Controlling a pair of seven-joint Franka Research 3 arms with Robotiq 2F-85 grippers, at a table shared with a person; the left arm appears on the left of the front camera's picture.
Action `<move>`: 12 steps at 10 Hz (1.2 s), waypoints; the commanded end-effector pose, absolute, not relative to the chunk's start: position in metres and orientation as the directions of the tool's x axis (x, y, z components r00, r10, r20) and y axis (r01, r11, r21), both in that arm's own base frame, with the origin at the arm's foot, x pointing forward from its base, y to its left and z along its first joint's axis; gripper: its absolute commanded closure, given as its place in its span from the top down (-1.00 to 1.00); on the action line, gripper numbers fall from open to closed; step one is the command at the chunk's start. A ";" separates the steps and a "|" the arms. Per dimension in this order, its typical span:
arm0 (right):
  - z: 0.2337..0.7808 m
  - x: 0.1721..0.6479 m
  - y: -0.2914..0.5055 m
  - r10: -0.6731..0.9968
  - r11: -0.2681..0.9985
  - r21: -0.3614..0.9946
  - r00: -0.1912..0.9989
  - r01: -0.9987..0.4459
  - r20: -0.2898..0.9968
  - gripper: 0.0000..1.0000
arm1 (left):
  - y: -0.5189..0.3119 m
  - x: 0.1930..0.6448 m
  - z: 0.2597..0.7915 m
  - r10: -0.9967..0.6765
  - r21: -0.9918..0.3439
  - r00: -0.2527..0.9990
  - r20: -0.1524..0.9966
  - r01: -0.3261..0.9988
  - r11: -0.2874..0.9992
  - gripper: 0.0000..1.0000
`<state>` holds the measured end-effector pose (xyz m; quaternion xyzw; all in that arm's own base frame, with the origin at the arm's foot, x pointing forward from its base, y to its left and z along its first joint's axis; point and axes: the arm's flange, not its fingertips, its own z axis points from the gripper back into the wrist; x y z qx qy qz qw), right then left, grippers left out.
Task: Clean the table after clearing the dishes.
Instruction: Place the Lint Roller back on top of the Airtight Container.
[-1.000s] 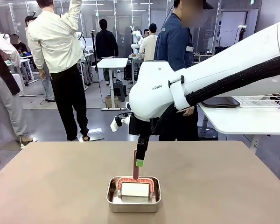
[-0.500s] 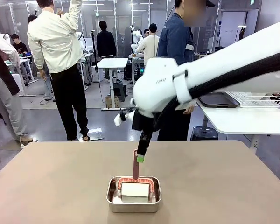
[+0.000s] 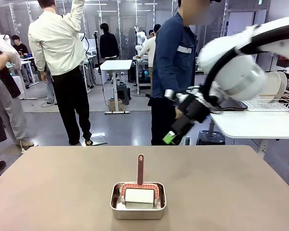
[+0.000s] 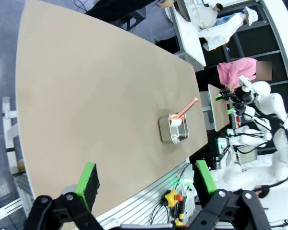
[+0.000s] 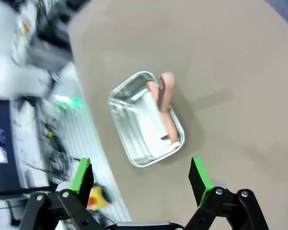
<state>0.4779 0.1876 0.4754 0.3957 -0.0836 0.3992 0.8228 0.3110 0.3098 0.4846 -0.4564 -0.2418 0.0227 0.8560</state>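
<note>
Wide beige-brown table (image 3: 58,192) — matte top, level, bare at both ends

Beige counter (image 3: 62,192) fills the lower half. Steel pan (image 3: 137,201) sits at 6 o'clock of center, near the front edge. In it a white roller (image 3: 139,195) in a pink frame, pink handle (image 3: 140,169) standing upright out of the pan toward 12. Right arm (image 3: 250,62) comes in from 3 o'clock, raised above the counter, motion-blurred. Right claw (image 3: 171,138) hangs at 2 o'clock from the pan, well apart from the handle, green pad showing, nothing in it; jaw gap too blurred to read. Person in a denim jacket (image 3: 176,53) stands at the far side behind the claw. White side counter (image 3: 253,126) at 3 o'clock carries a dark tray (image 3: 231,104) and white plates (image 3: 273,84) in a rack.
</note>
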 end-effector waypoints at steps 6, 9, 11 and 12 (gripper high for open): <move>0.420 0.399 -0.111 -0.001 0.356 0.877 0.938 -0.323 0.347 1.00 | 0.311 0.309 0.489 0.260 -0.797 0.881 0.396 0.189 0.573 1.00; 0.416 0.398 -0.228 -0.134 0.411 0.892 0.955 -0.188 0.263 1.00 | 0.311 0.309 0.489 0.260 -0.797 0.881 0.396 0.189 0.573 1.00; 0.405 0.398 -0.275 -0.227 0.376 0.913 0.939 -0.159 0.257 1.00 | 0.311 0.309 0.489 0.260 -0.797 0.881 0.396 0.189 0.573 1.00; 0.407 0.402 -0.286 -0.251 0.391 0.910 0.936 -0.135 0.247 1.00 | 0.311 0.309 0.489 0.260 -0.797 0.881 0.396 0.189 0.573 1.00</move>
